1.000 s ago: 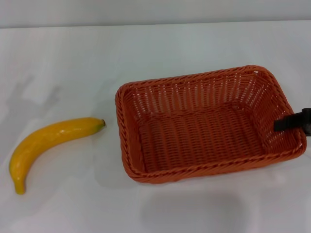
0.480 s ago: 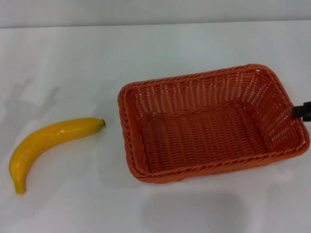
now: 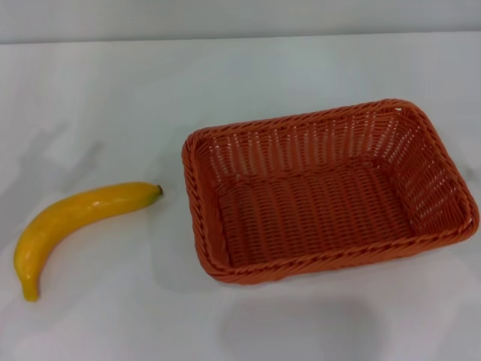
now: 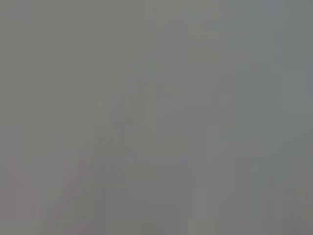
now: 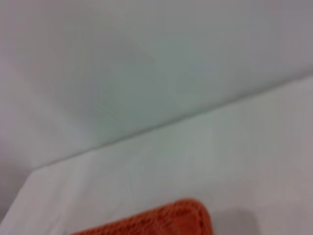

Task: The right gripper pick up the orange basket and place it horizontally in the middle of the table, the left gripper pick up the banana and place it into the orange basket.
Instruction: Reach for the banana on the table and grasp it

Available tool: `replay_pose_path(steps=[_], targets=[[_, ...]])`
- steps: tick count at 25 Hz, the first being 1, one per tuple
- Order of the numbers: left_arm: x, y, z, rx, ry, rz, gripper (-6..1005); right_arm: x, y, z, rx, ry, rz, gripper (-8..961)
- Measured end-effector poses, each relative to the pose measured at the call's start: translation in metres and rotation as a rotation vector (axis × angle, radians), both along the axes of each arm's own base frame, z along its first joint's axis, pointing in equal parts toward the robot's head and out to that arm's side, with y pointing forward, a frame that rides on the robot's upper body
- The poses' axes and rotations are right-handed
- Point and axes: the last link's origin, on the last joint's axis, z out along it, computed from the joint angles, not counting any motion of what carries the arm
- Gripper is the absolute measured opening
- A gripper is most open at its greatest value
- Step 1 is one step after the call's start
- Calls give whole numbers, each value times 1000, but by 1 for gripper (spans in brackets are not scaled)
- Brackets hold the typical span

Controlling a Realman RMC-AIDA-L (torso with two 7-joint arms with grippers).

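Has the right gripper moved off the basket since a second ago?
Yes. It was at the orange basket's right rim; it has withdrawn rightward out of the head view.

Only a plain pale wall (image 3: 240, 19) behind, meeting the far edge of the white surface in a straight seam. Same wall (image 5: 146, 63) again in the right wrist view, greyish and bare. Soft, even light (faint blurred shadows only). Left wrist view a flat grey blank, nothing to make out.

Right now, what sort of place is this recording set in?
Probably a lab tabletop set up for a test: a bare white table, one plastic-looking banana and an empty orange basket against a plain wall.
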Motion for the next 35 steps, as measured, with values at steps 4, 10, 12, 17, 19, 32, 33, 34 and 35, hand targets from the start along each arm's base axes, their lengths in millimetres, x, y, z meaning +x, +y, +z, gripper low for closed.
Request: replay_pose_path(steps=[4, 10, 12, 17, 19, 32, 33, 34, 35], targets=[[8, 6, 9, -138, 57, 28, 888, 12, -11, 26, 148, -12, 99, 338], [29, 17, 29, -326, 268, 135, 887, 49, -38, 58, 448, 35, 212, 338], [37, 22, 37, -370, 371, 166, 887, 63, -47, 62, 504, 48, 223, 346], [54, 31, 56, -523, 566, 177, 886, 86, -68, 63, 599, 24, 285, 367], [57, 34, 61, -590, 631, 195, 885, 92, -77, 63, 648, -2, 303, 376], [63, 59, 49, -813, 1074, 372, 883, 106, -94, 62, 828, -50, 250, 565], [62, 62, 47, -812, 1108, 389, 883, 107, -94, 61, 831, -48, 242, 592], [61, 64, 43, -810, 1143, 402, 883, 108, -93, 60, 834, -45, 234, 619], [60, 65, 40, -806, 1161, 406, 883, 108, -92, 59, 836, -41, 227, 660]])
